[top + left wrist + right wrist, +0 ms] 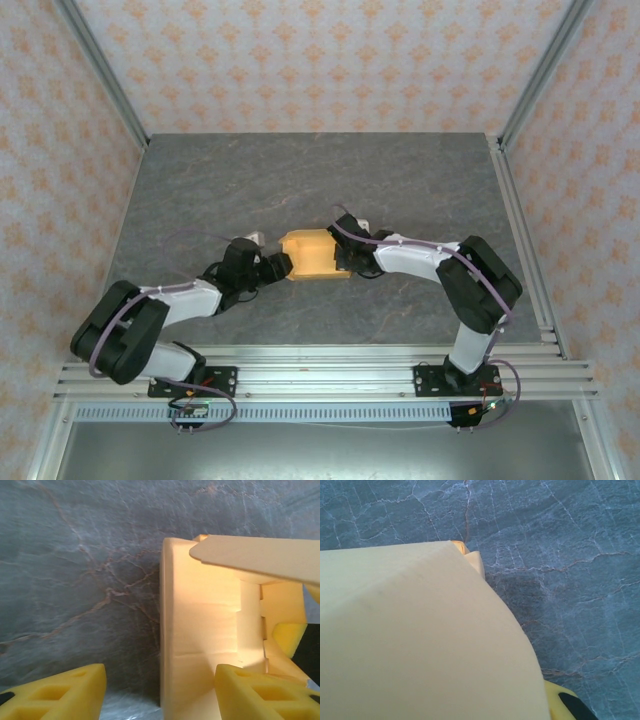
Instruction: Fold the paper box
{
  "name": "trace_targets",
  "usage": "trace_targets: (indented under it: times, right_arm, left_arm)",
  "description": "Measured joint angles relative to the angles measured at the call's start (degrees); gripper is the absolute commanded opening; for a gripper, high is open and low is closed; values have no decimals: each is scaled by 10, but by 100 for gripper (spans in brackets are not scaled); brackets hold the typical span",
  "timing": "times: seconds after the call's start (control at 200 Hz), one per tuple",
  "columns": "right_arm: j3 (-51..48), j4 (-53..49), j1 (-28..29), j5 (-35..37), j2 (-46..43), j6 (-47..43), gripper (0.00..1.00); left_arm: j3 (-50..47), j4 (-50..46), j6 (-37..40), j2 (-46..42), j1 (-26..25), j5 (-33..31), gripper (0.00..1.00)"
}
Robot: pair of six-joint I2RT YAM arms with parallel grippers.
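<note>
Yellow pads [60, 692] of my left claw [159, 680] are spread, straddling a wall of the paper box [315, 255], centre of the table [200, 190], probably bracing it; right claw [347, 258] is behind a flap [420, 645], can't tell its grip.

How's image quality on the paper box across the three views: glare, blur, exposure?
Top external: even light, paper box sharp, well exposed. Left wrist: box inside glows washed-out pale yellow. Right wrist: close card panel pale and soft, table behind crisp.
</note>
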Motion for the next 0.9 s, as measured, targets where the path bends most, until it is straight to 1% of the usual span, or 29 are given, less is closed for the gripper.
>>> trace_targets:
  times: [0.1, 0.265, 0.355, 0.45, 0.576, 0.746, 0.821, 0.901]
  right_arm:
    - [0, 1, 0, 0, 1, 0, 15]
    - [0, 4, 0, 0, 2, 0, 13]
    - [2, 4, 1, 3, 5, 0, 12]
    - [5, 4, 1, 7, 8, 0, 12]
    - [9, 4, 2, 10, 11, 0, 12]
    - [12, 3, 5, 17, 13, 0, 12]
    - [16, 2, 6, 21, 17, 0, 11]
    - [18, 3, 9, 24, 19, 3, 11]
  left_arm:
    - [5, 31, -14, 23, 0, 16, 52]
    - [31, 43, -22, 33, -21, 20, 49]
    - [47, 40, -18, 33, -33, 10, 46]
    - [55, 33, -17, 42, -33, -3, 42]
    - [61, 16, -15, 60, -34, -17, 40]
    - [89, -26, 6, 70, -52, -61, 38]
    - [109, -59, 22, 70, -65, -96, 35]
    - [132, -99, 40, 74, -81, -137, 35]
